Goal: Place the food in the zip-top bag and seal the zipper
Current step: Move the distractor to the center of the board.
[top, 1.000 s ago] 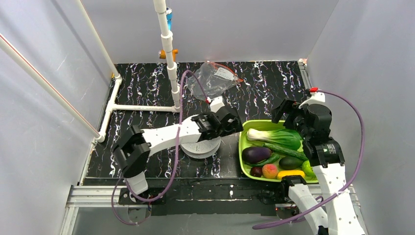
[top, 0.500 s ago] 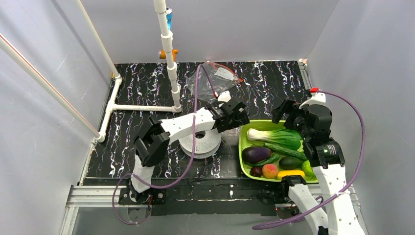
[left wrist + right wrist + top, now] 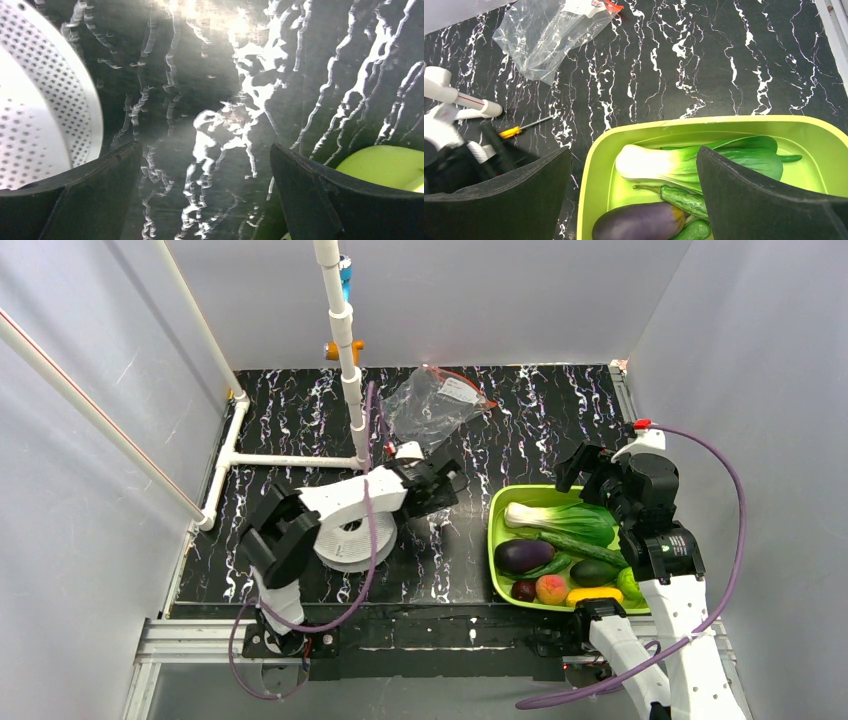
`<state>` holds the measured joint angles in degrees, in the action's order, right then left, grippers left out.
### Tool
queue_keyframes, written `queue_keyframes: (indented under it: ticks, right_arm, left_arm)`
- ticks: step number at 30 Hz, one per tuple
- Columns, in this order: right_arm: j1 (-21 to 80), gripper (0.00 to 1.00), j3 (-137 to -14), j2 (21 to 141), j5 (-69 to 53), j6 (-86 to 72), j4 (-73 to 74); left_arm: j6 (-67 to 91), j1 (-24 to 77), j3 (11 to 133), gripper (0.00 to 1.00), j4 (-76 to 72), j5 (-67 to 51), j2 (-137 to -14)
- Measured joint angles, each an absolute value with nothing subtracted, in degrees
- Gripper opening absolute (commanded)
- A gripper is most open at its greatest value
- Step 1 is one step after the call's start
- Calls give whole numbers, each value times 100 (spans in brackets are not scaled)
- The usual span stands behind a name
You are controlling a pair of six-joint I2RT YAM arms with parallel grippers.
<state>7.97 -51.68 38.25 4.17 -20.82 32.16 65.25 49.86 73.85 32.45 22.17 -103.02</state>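
Note:
The clear zip-top bag (image 3: 433, 403) lies flat at the back of the table, its red-orange zipper (image 3: 465, 377) toward the right; it also shows in the right wrist view (image 3: 544, 37). The food lies in a lime tray (image 3: 497, 528): bok choy (image 3: 560, 520), eggplant (image 3: 522, 556), cucumber (image 3: 585, 548), avocado (image 3: 594, 572), plum (image 3: 523, 590), peach (image 3: 551, 589), yellow piece (image 3: 594, 595), green round one (image 3: 630, 585). My left gripper (image 3: 440, 483) is open and empty, low over bare table (image 3: 205, 165) between spool and tray. My right gripper (image 3: 580, 465) is open and empty above the tray's far edge.
A white perforated spool (image 3: 348, 536) lies under my left forearm, at the left in the left wrist view (image 3: 40, 115). A white pipe frame (image 3: 345, 360) stands at the back left. A small orange-handled screwdriver (image 3: 519, 131) lies near the left arm. Grey walls enclose the table.
My left gripper reached right toward the tray, then swung back left. The white spool has slid left. The right arm, bag and food have not moved.

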Motion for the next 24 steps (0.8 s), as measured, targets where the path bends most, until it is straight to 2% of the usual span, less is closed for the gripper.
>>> queue_keyframes:
  ticks: [6, 12, 19, 24]
  right_arm:
    - [800, 100, -5157, 3933, 210, -2177, 3153]
    - [815, 100, -5111, 4105, -18, -2292, 3108]
    - [890, 100, -5070, 4384, -350, -2476, 2970]
    - [1313, 100, -5241, 5019, -453, -2756, 2968]
  left_arm:
    - [5673, 3947, 5602, 99, 3410, 2957, -7818]
    - [4574, 3261, 5307, 100, 3400, 3191, -6670]
    - [3370, 3127, 5300, 99, 3171, 1665, -5331]
    - [2839, 3131, 5527, 99, 3127, 939, -5389]
